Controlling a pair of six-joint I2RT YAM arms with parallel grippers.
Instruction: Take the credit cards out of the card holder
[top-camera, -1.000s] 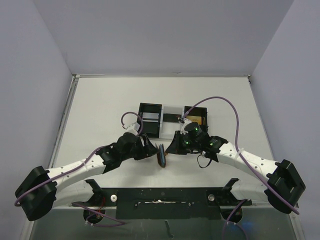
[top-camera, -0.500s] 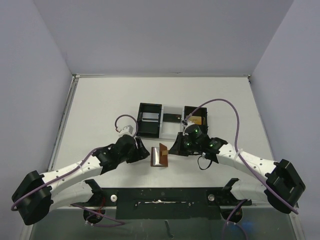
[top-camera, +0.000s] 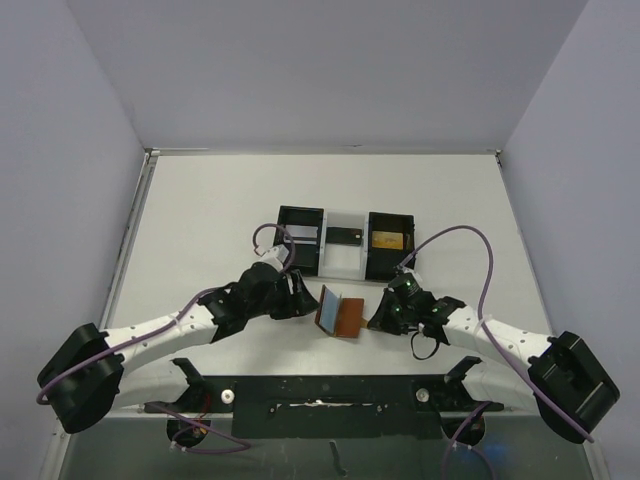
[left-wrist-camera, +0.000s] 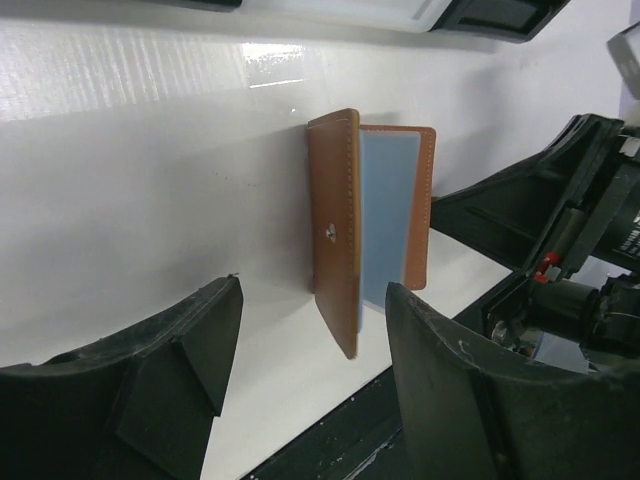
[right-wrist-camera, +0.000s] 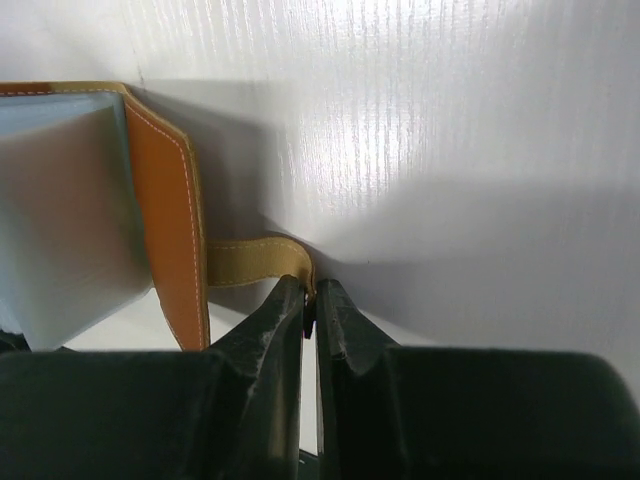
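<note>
The left fingers (left-wrist-camera: 200, 340) stand apart and hold nothing. They point at the card holder (left-wrist-camera: 345, 220) from the left side of the top view, with the holder's near edge showing in the gap between them in the left wrist view. The left arm (top-camera: 170, 325) reaches in from the lower left corner across the white table (top-camera: 200, 220).

At the centre of the top view, the brown card holder (top-camera: 340, 312) sits half open on the table like a book. Its left cover is raised and tilted, and a blue-grey pocket faces out from inside. A metal snap shows on the outer face of the raised cover in the left wrist view.

Above the holder, in the upper middle of the top view, lies a black-and-white tray (top-camera: 345, 262) with three compartments. A dark card lies in the middle compartment and a gold-brown one in the right.

To the right of the holder, the right fingers (right-wrist-camera: 275, 340) are pressed together on the tip of the holder's tan snap tab (right-wrist-camera: 255, 258). The tab runs out from the brown cover (right-wrist-camera: 165, 220) at the left of the right wrist view. The right arm (top-camera: 500, 340) comes in from the lower right corner.
</note>
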